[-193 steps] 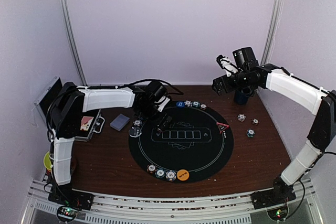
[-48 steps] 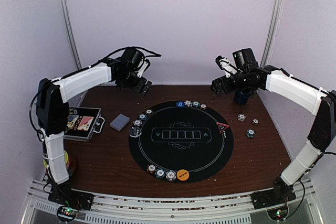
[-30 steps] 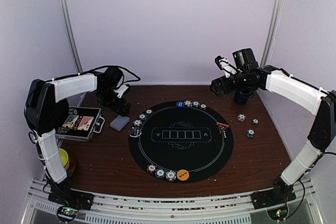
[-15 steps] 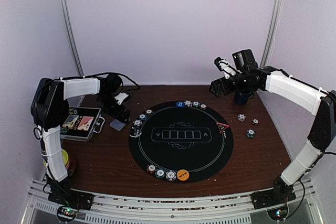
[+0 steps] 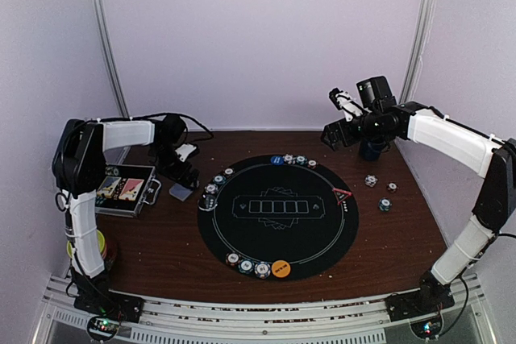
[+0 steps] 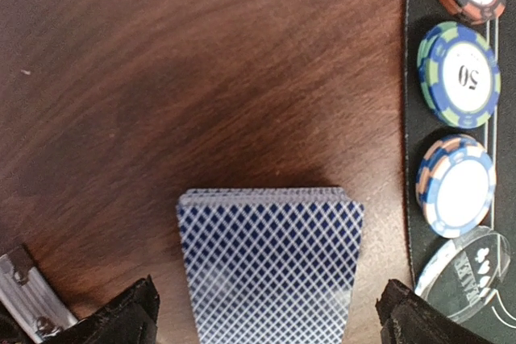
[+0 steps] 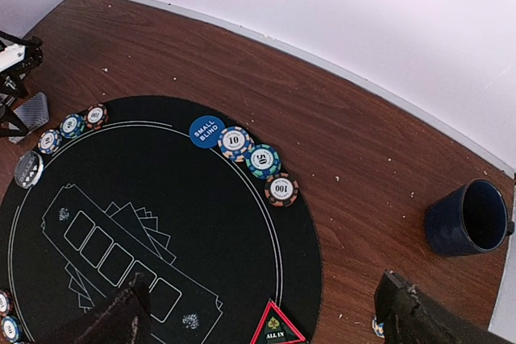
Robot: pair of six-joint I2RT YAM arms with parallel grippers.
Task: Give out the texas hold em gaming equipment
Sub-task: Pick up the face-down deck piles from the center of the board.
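Playing cards lie stacked between the wide-spread left gripper.

SMALL BLIND on blue button, 10, 50, 100 on striped chips, ALL IN on red triangle

You've got a dark brown wood-grain table boxed in by plain pale lilac walls at the back and both sides. One thin metal left upright stands in the back left corner and a matching right upright in the back right. A slotted aluminium rail runs along the table's near edge, the light is soft and even, and small pale specks dot the wood.
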